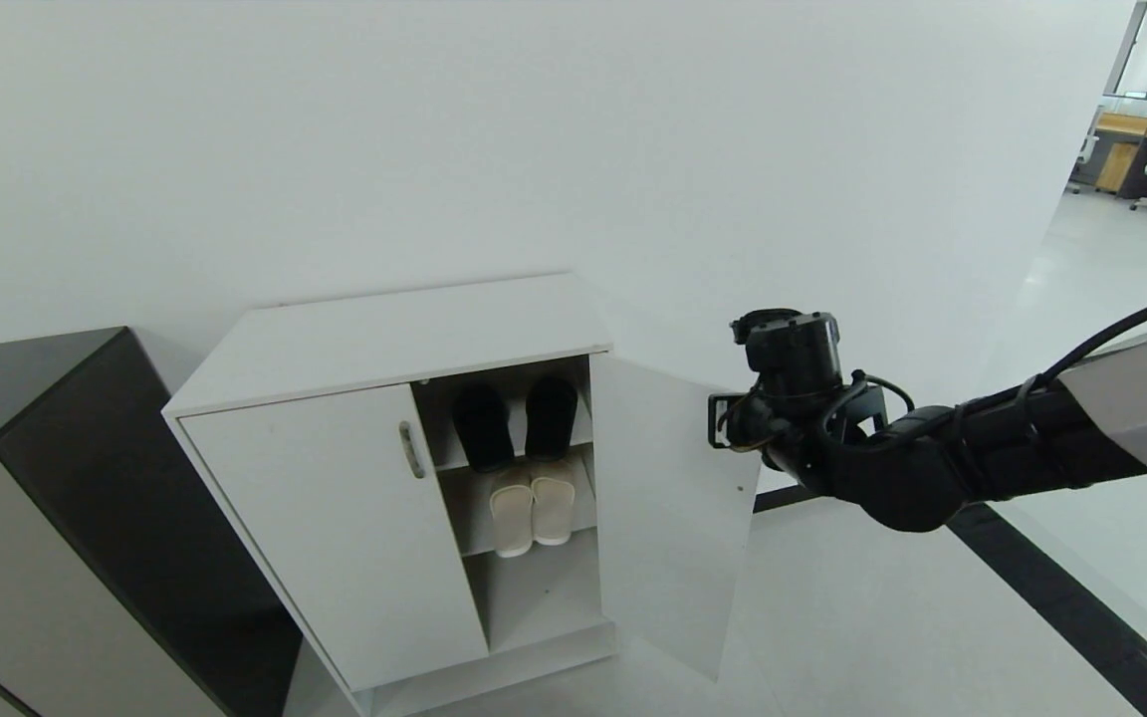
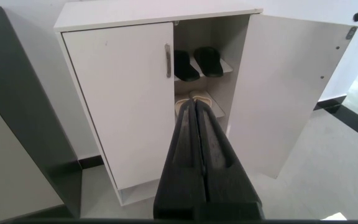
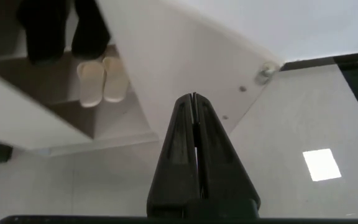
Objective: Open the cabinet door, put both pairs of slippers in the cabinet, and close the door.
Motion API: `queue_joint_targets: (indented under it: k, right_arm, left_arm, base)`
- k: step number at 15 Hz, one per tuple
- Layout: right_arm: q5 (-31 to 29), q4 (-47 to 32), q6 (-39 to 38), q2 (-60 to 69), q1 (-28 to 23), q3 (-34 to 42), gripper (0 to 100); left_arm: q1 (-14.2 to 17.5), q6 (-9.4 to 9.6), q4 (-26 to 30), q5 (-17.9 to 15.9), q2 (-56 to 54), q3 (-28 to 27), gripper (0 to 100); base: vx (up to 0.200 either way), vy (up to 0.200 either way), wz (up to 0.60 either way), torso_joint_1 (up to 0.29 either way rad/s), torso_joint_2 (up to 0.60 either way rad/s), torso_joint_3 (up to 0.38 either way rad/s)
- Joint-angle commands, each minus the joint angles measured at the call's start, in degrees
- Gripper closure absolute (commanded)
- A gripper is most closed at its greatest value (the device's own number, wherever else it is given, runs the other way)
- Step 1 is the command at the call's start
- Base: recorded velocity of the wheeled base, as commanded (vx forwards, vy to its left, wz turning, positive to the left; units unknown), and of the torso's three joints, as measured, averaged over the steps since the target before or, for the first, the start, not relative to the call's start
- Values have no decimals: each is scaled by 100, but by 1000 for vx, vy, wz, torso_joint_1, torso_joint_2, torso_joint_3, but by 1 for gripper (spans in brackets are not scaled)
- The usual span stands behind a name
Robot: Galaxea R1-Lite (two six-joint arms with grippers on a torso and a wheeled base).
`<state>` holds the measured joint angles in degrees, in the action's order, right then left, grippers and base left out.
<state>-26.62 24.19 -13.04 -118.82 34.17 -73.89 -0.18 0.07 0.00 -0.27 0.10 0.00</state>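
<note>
**Both pairs of slippers shelved, cabinet door open, both jaws clenched on nothing**

The black slippers (image 1: 514, 418) are seen on the upper shelf of the white cabinet (image 1: 404, 334), toes pointing outward. The cream slippers (image 1: 532, 506) are set side by side on the shelf directly below them. The lowest compartment holds nothing. The right-hand door (image 1: 673, 508) is swung wide open, and the left-hand door (image 1: 335, 528), with its metal handle (image 1: 411, 450), is shut flush.

The right gripper (image 1: 723, 423) is held beside the upper free edge of the open door, on its inner side. Its jaws are pressed together with nothing between them. From these jaws the door panel lies just ahead, and both pairs of slippers lie to the left of it, inside the cabinet and lower down. Contact between the jaws and the door cannot be told. In the right wrist view a small metal fitting (image 3: 266, 73) is seen at the door's edge, near the closed fingertips.

The left gripper (image 2: 195, 106) is held well back from the cabinet, facing the open compartment. Its jaws are likewise clenched and empty, with the cream slippers straight ahead of the tips and the black pair above those.

A dark cabinet (image 1: 56, 468) stands against the white one on the side of the shut door. A black floor strip (image 1: 1051, 588) runs beneath the right arm.
</note>
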Motion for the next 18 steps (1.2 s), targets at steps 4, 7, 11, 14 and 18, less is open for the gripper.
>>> queue_joint_targets:
  k: [4, 7, 11, 14, 18]
  right_arm:
    - [175, 174, 4, -387, -675, -574, 100]
    - [175, 165, 4, -757, -921, -899, 100]
    - [175, 165, 4, -1143, -1018, -1181, 100]
    - [175, 174, 4, -1293, -1018, -1286, 100]
    - [175, 165, -5, -1345, -982, -1277, 100]
  left_arm:
    - [1, 1, 0, 0, 8, 0, 100]
    - [1, 1, 0, 0, 8, 0, 100]
    - [1, 1, 0, 0, 8, 0, 100]
    - [1, 1, 0, 0, 8, 0, 100]
    - [1, 1, 0, 0, 8, 0, 100]
  base:
    - [0, 0, 0, 0, 0, 0]
    - [0, 0, 0, 0, 0, 0]
    - [0, 0, 0, 0, 0, 0]
    - [0, 0, 0, 0, 0, 0]
    - [0, 0, 0, 0, 0, 0]
